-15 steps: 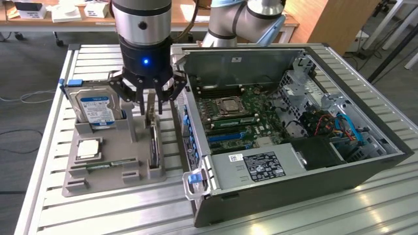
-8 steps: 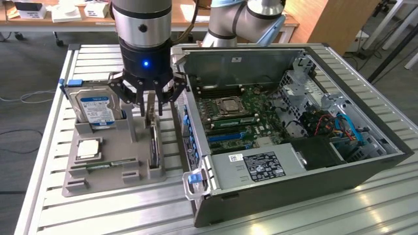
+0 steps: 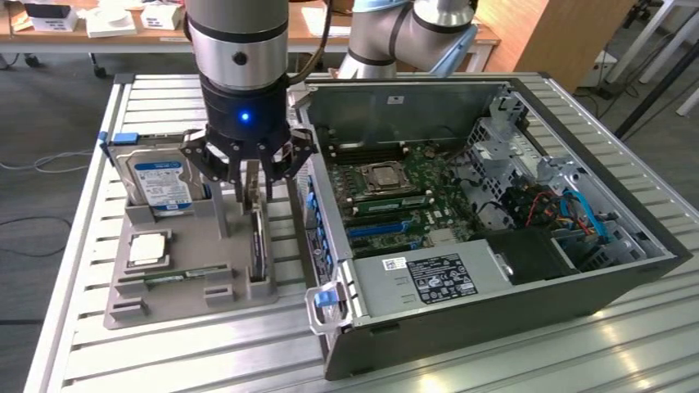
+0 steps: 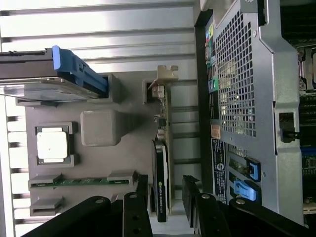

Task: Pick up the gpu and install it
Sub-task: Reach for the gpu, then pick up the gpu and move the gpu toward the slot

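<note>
The gpu [image 3: 258, 246] is seen standing on edge in the grey holder [image 3: 175, 304], just beside the open computer case [image 3: 459, 332]; it is judged neither lifted nor installed. The gripper [image 3: 254, 192] is positioned over it, jaws spread open to either side of the card, not clamped.

I get even, bright light on both feeds; the slatted worktop [image 4: 98, 29] glares white, and shadows on the grey tray [image 3: 175, 304] are soft.

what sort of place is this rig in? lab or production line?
Likely a robotics lab or test cell: robot arm over a slatted aluminium table, open PC case, grey fixture tray holding the gpu, desks behind.
</note>
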`<state>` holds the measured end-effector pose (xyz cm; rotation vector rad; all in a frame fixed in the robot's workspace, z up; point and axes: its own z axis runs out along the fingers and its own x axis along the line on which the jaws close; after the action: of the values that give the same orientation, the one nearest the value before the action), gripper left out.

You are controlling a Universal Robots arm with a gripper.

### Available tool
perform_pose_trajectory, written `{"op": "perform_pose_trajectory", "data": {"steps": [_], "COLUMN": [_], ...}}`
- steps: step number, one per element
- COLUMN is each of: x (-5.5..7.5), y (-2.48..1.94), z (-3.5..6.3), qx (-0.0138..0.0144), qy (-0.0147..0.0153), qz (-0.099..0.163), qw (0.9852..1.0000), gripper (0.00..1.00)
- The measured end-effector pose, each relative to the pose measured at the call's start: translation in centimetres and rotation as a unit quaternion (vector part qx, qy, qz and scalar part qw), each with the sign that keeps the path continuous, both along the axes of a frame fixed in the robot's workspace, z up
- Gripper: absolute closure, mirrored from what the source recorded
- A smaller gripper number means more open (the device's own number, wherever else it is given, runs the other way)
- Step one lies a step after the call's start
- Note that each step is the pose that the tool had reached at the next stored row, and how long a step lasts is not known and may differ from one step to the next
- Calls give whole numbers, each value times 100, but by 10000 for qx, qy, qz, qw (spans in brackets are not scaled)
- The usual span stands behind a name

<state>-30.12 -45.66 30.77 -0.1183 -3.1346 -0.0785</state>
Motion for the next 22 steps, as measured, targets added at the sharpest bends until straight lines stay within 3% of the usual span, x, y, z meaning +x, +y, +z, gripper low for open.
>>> {"op": "perform_pose_trajectory", "data": {"steps": [7, 12, 15, 22], "x": [0, 1, 0, 24], "y": [-15, -20, -63, -104], "z": [-123, -128, -128, -131], "qx": [0, 0, 0, 0], "qy": [0, 0, 0, 2], "qz": [0, 1, 0, 0], "qw": [10000, 10000, 10000, 10000], "gripper": [58, 58, 58, 58]}}
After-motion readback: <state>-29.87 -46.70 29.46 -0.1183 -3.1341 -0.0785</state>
